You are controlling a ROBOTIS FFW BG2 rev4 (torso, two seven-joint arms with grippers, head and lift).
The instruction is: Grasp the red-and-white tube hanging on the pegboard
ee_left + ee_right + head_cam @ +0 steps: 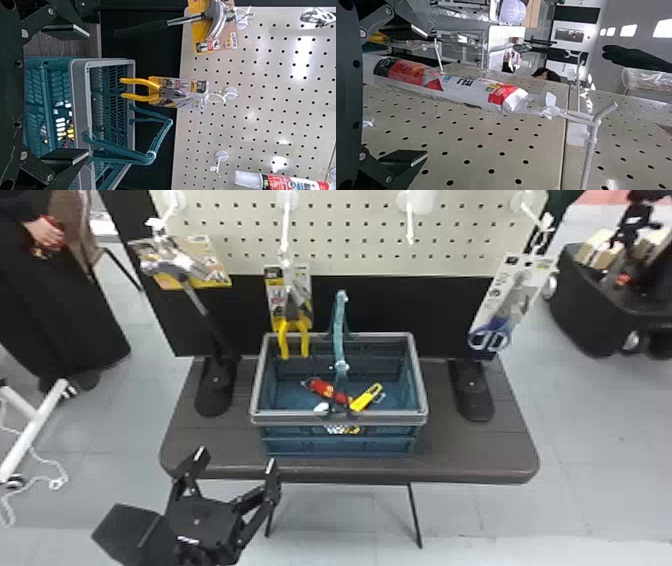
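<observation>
I have the red-and-white tube [466, 88] close up on the right wrist feed. It hangs slanting along the pegboard [542, 158], its upper end gathered in clear plastic and held to a hook [589, 150] by a white tie [550, 107]. My right end effector [426, 95] is wide, one finger on either side of the tube's lower stretch. The white lower end reaches in between them toward the palm, and the upper end with its tie sits well out past the fingertips. I see a clear gap to one finger; the other is nearer the tube, and I can't tell how near in depth. Nothing is gripped.

My left end effector [235, 462] is wide and empty too, at the near edge of the bench [475, 455], to the left of the basket [340, 419]. Its wrist feed gives me a red-and-white tube high on the board, well apart from its fingers.

The basket stands on the bench with its handle [338, 330] up, holding a red item [325, 389] and a yellow item [366, 398]. Yellow-handled pliers [306, 340] hang by its back rim, a hammer [192, 292] hangs off to the left and blue-handled scissors [500, 324] to the right.
</observation>
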